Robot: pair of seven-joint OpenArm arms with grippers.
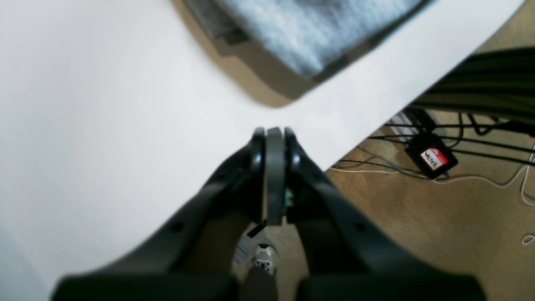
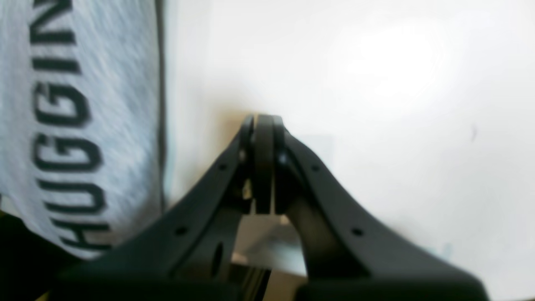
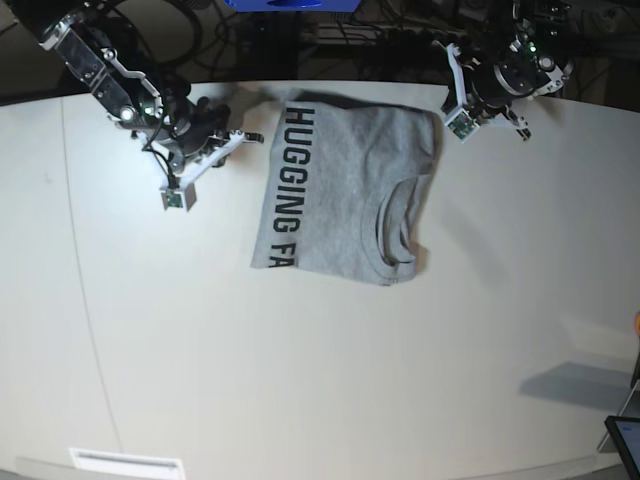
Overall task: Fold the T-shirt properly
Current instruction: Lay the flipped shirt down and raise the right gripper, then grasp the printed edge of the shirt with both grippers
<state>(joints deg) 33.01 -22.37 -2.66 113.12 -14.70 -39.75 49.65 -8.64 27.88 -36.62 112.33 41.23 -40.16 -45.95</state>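
Base view is showing a grey T-shirt (image 3: 345, 190) lying folded on the white table (image 3: 300, 380), with its collar turned toward the right and black letters running along one side. The right gripper (image 3: 238, 137) is hanging just beside the lettered side of the shirt, not touching it. The left gripper (image 3: 447, 55) is hanging near the opposite far corner of the shirt, by the table's far edge.

In the right wrist view the fingers (image 2: 263, 138) are pressing together with nothing between them, and the shirt (image 2: 79, 125) is lying off to their side. In the left wrist view the fingers (image 1: 274, 146) are also sitting together (empty as well), with the shirt (image 1: 309, 33) ahead of them and cables (image 1: 459, 167) on the floor beyond the table edge.
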